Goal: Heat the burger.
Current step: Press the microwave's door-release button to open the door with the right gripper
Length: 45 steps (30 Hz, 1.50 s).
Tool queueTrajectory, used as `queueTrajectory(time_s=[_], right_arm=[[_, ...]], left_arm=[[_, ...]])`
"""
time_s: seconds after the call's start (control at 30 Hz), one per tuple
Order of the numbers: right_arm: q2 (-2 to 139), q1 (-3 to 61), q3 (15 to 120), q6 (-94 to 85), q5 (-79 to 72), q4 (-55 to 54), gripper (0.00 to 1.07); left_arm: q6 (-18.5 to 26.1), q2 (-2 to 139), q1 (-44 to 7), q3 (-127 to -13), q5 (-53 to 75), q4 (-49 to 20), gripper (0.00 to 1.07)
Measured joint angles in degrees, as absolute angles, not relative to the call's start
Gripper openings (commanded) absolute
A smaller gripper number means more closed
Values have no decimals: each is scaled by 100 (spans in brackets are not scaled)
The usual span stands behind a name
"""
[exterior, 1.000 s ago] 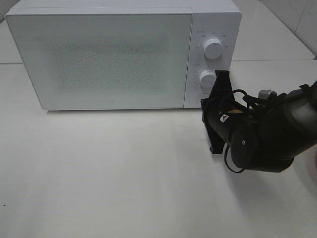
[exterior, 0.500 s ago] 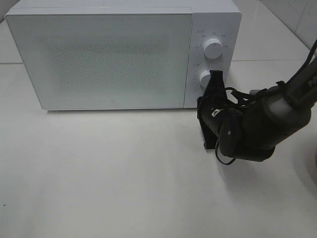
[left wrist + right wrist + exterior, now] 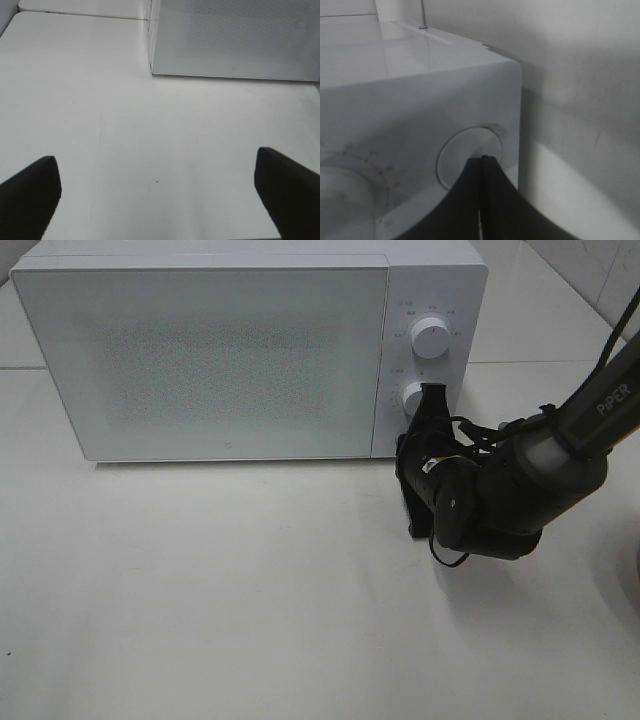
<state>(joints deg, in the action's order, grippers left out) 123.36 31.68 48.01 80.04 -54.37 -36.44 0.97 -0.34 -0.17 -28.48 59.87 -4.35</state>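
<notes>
Exterior high: burger not in sight, whereabouts can't tell. Microwave (image 3: 230, 350) shut, on counter (image 3: 200, 590). R gripper (image 3: 408, 448) jaws pressed together, tips on round button (image 3: 465, 150) at panel's 6 o'clock. L gripper (image 3: 155, 157) jaws spread wide above counter.

Right arm (image 3: 540, 475) stretched forward and bent at the wrist, right hand (image 3: 432, 395) pinched closed. Left hand (image 3: 157, 197) spread wide apart.

Right jaws closer to microwave button (image 3: 461, 154)
</notes>
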Motion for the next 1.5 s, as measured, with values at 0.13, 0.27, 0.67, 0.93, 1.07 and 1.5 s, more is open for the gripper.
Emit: queueTrajectory(time_s=[0.13,0.27,0.67,0.93,1.07,1.5], right_arm=[[12336,3100,4801,8004,-5449,-3667,1],[12342,3060,4801,8004,-5518,-3667,1],[12376,3060,4916,8004,-5512,-3684,1],[12450,3060,5082,8004,-5392,-3718,1],[12490,3060,5162,7981,-5386,-3753,1],[12542,3008,5214,7981,-5455,-3696,1]], left_arm=[[97,-34,-17,-2848,5987,-435,98],[97,-34,-17,-2848,5987,-435,98],[97,-34,-17,-2848,5987,-435,98],[97,-34,-17,-2848,5987,-435,98],[97,-34,-17,-2848,5987,-435,98],[97,-34,-17,-2848,5987,-435,98]])
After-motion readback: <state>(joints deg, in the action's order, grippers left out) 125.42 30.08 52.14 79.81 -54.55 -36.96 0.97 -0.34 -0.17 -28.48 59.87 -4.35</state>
